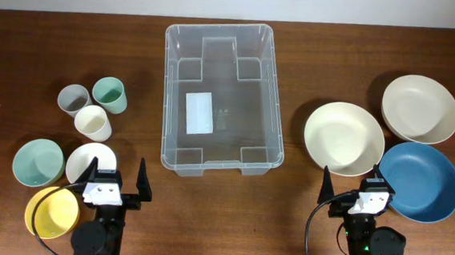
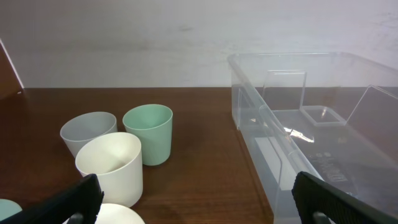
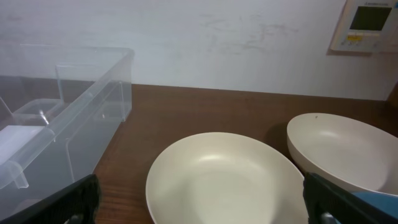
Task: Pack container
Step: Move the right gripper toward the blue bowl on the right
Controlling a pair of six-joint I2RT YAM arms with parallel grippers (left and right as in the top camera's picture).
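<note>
The clear plastic container [image 1: 221,99] stands empty at the table's middle, a white label on its floor. It also shows in the left wrist view [image 2: 311,130] and the right wrist view [image 3: 56,118]. My left gripper [image 1: 117,176] is open and empty at the front left, beside a white bowl [image 1: 89,160]. My right gripper [image 1: 355,193] is open and empty at the front right, just in front of a cream plate [image 1: 344,138], seen close in the right wrist view [image 3: 224,180].
Left: grey cup [image 1: 74,98], green cup [image 1: 110,93], cream cup [image 1: 93,122], light green bowl [image 1: 38,163], yellow bowl [image 1: 51,212]. Right: cream bowl [image 1: 420,108] and blue bowl [image 1: 420,181]. A wall runs behind the table.
</note>
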